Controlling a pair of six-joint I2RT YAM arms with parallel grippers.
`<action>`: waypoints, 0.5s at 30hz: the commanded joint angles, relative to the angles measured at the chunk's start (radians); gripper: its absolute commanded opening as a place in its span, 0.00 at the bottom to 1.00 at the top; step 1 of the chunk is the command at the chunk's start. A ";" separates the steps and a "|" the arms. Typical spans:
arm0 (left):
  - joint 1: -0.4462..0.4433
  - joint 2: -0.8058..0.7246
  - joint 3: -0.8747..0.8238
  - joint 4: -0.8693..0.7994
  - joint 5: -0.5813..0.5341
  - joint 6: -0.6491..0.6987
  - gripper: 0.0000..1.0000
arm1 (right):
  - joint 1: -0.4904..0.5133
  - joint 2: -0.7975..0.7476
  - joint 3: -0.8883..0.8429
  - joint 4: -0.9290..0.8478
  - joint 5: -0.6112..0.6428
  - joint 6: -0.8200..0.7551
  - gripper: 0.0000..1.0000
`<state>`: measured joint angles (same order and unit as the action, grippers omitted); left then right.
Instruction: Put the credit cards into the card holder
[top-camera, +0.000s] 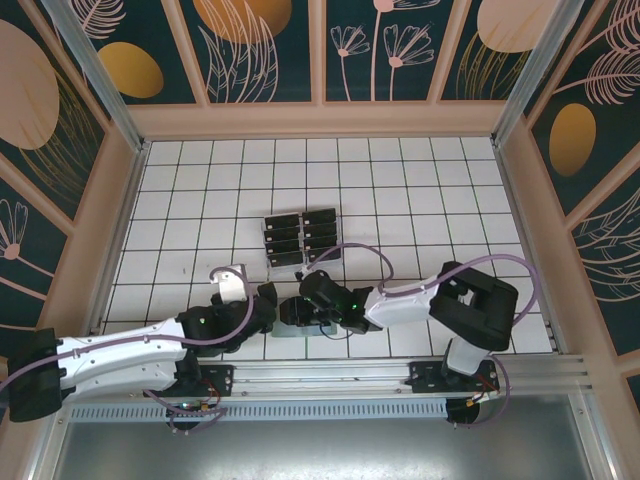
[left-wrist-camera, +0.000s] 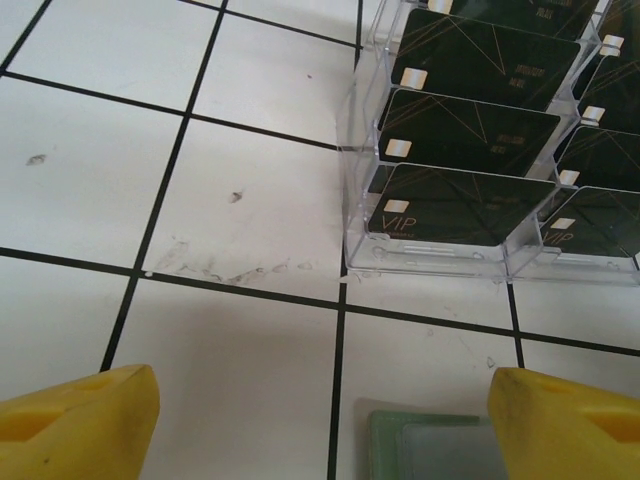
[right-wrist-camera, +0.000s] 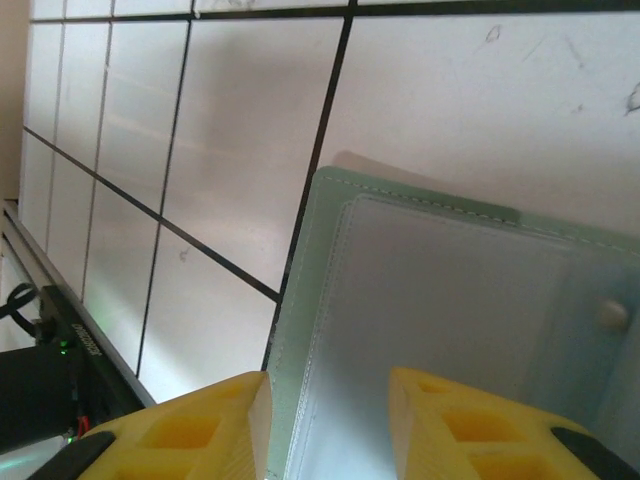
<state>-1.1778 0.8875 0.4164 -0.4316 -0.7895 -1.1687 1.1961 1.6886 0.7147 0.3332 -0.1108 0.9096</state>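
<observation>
We are looking at a task that is barely under way: none of the credit cards (left-wrist-camera: 470, 120) is sitting in the card holder (right-wrist-camera: 450, 300) yet. As far as we are able to see, all of them are standing in rows in the clear plastic rack (left-wrist-camera: 352, 200), black faces tilted up, in the middle of the tiled floor (left-wrist-camera: 250, 200). The card holder is lying flat on the tiles just on the near side of the rack, apart from it, between the two arms.

The left gripper (left-wrist-camera: 320, 420) is hanging with its yellow fingers (left-wrist-camera: 80, 425) spread wide and holding nothing. It is pointing at the rack's near corner, with a corner of the green holder showing by its right finger.

The right gripper (right-wrist-camera: 330, 430) is hovering right over the holder with its jaws partly apart, and the holder's stitched edge is running through the gap between them. We are not able to tell whether the fingers are touching it, and nothing is looking clamped.

So we are judging everything as left to do: steadying or opening the holder, lifting a card out of the rack, sliding it in, then repeating for the rest
</observation>
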 joint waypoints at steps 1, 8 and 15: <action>0.004 -0.006 -0.020 -0.050 -0.031 -0.025 0.86 | 0.008 0.040 0.045 -0.015 -0.031 -0.035 0.36; 0.004 0.027 -0.022 -0.020 -0.011 -0.014 0.86 | 0.007 0.026 0.058 -0.018 -0.051 -0.052 0.40; 0.005 0.065 -0.015 0.016 0.003 0.013 0.86 | 0.000 -0.159 0.020 -0.089 0.022 -0.076 0.42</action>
<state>-1.1763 0.9348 0.4061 -0.4366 -0.7959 -1.1763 1.1969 1.6344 0.7422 0.2687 -0.1329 0.8646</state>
